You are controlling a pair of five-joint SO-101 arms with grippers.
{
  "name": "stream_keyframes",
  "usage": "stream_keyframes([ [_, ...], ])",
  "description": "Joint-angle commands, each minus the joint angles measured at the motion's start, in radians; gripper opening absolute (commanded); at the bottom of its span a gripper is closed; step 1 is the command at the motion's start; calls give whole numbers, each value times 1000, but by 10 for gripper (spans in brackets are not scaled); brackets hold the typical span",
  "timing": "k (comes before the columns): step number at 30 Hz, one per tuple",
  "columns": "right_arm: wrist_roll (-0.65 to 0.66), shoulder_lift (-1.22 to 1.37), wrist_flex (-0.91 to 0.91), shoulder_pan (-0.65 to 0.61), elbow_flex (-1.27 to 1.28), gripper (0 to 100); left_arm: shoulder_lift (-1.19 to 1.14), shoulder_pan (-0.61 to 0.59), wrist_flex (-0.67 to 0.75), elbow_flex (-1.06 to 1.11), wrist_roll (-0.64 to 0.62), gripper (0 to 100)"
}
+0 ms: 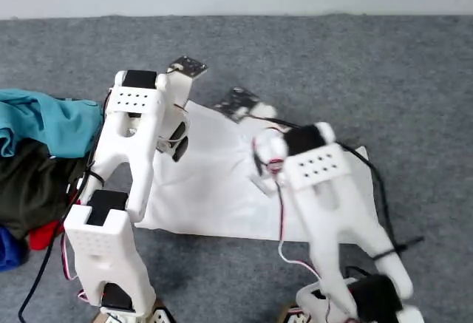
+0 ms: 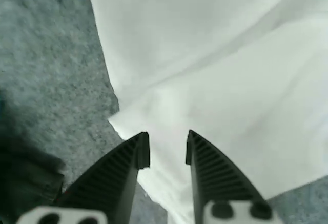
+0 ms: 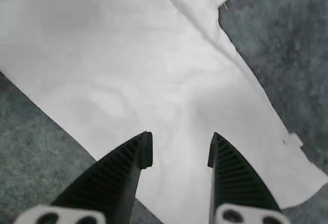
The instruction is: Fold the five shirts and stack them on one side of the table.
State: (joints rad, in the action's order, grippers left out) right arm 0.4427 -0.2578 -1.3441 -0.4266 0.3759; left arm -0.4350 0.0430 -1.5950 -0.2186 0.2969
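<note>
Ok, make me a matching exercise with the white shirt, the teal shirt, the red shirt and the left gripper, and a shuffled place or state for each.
Things:
1. white shirt
2. teal shirt
3. red shirt
4. left gripper

Places or states:
A. open, over a shirt's edge
B. on top of the pile
C. spread out on the table
D. peeking out low in the pile

Pairs: 1-C, 2-B, 3-D, 4-A.

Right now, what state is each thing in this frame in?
white shirt, laid out flat on the table
left pincer, open, above the shirt's edge
right pincer, open, above the shirt
shirt pile, crumpled unfolded heap at the table's edge
</note>
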Motion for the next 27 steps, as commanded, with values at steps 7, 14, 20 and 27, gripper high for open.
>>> stream_keyframes([
  [7,-18,400,-39,-151,-331,28,44,-32,167,117,-8,123],
  [14,-17,604,-188,-208,-546,58,44,-32,170,120,-6,123],
  [20,-18,734,-254,-249,-707,58,44,-32,170,120,-6,123],
  [27,-17,852,-254,-259,-818,72,44,-32,170,124,-6,123],
])
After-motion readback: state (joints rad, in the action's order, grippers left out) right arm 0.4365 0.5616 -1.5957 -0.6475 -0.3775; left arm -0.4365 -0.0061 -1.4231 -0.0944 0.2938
